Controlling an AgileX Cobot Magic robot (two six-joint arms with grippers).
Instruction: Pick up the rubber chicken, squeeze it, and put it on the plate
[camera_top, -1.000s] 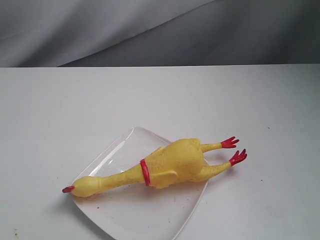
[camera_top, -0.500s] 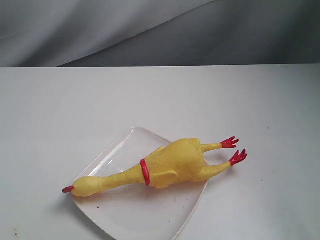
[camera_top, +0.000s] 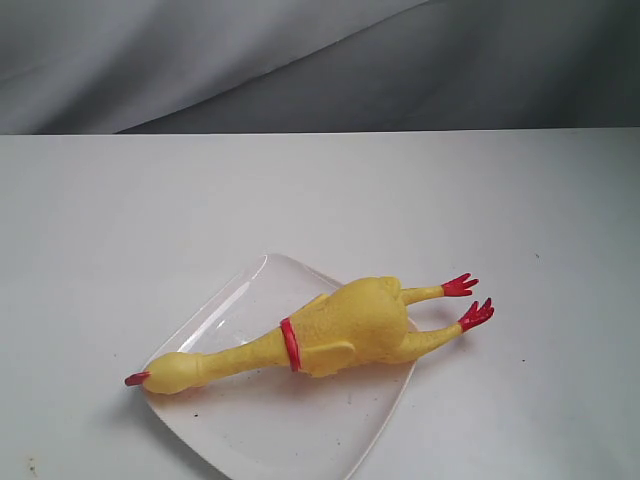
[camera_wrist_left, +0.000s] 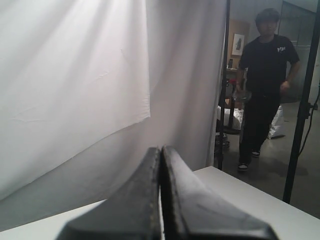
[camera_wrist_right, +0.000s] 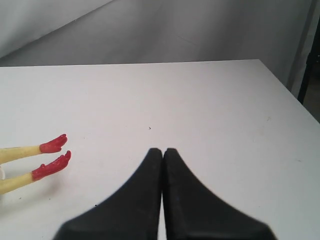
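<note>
The yellow rubber chicken (camera_top: 345, 328) lies lengthwise across the white plate (camera_top: 250, 430) in the exterior view. Its head and red beak hang at the plate's left corner and its red feet (camera_top: 468, 300) stick out past the right edge onto the table. Neither gripper shows in the exterior view. My right gripper (camera_wrist_right: 163, 150) is shut with nothing in it, above the bare table, and the chicken's red feet (camera_wrist_right: 52, 155) lie apart from it to one side. My left gripper (camera_wrist_left: 161, 149) is shut and empty, pointing at the backdrop away from the chicken.
The white table (camera_top: 150, 220) carries only the plate and chicken. A grey-white cloth backdrop (camera_top: 300, 60) hangs behind it. In the left wrist view a person in black (camera_wrist_left: 265, 80) stands beyond the table's edge, beside black stand poles (camera_wrist_left: 302, 110).
</note>
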